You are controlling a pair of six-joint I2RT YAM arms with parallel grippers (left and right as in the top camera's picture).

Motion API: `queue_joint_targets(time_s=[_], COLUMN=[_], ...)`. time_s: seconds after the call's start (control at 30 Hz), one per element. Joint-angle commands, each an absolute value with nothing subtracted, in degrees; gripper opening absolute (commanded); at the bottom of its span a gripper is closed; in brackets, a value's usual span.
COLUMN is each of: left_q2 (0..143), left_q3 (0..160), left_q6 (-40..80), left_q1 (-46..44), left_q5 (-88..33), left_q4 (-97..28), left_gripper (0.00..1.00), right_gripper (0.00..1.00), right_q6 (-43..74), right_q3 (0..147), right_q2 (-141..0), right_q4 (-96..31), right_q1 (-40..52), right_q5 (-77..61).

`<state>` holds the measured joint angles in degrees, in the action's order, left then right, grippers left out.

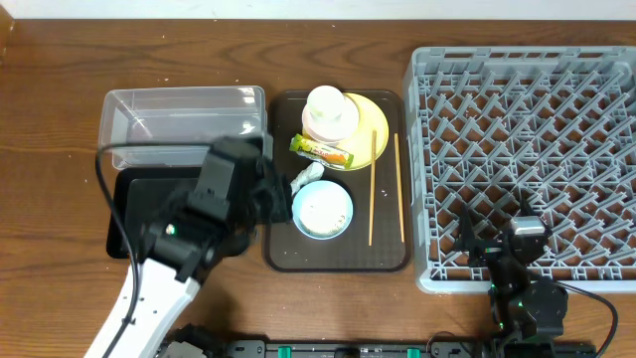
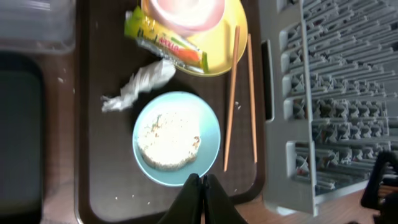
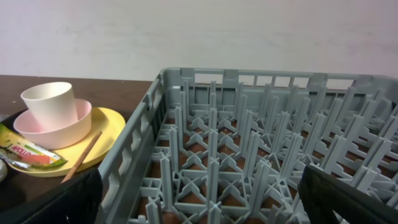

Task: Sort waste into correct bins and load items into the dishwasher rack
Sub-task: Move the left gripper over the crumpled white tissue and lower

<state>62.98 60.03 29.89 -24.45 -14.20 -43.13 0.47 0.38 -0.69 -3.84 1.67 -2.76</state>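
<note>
Left hand (image 2: pixel 200 194) hangs high over the brown serving tray (image 2: pixel 93 162), its two fingers pressed flat together with nothing between them. The tips are well above the rim of the blue bowl (image 2: pixel 208 127); they do not touch it. White rice scraps (image 2: pixel 166 140) fill that bowl. Just beyond it lies the crumpled tissue (image 2: pixel 142 84), then the wrapper (image 2: pixel 163 38) on the edge of the yellow plate (image 2: pixel 231 46). The chopsticks (image 2: pixel 231 99) lie beside the bowl, towards the rack (image 1: pixel 527 149). Beside the hand on the worktop (image 1: pixel 60 60) are the black tray (image 2: pixel 18 137) and the clear tub (image 1: pixel 184 119). Right hand (image 3: pixel 199 196) hangs over the rack's near corner, fingers spread wide, holding nothing, well apart from the white cup (image 3: pixel 50 102) in the pink bowl (image 3: pixel 71 132).
</note>
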Motion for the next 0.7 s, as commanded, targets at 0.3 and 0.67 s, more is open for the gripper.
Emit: queue_joint_targets(time_s=[0.3,0.67], left_q2=[81.5,90.0], left_q3=[69.8,69.0], left_q6=[24.9,24.9], left_q1=[-24.6,-24.6], left_q5=[-10.3,-2.0], left_q4=[-51.8,-48.6], left_gripper=[0.21,0.06], right_gripper=[0.99,0.99], right_q6=[1.2,1.2], right_q3=[0.3,0.3], right_q2=[-0.4,-0.4], right_q4=[-4.1,-4.1], right_q1=[1.7,1.7], right_q5=[-2.4,-2.4])
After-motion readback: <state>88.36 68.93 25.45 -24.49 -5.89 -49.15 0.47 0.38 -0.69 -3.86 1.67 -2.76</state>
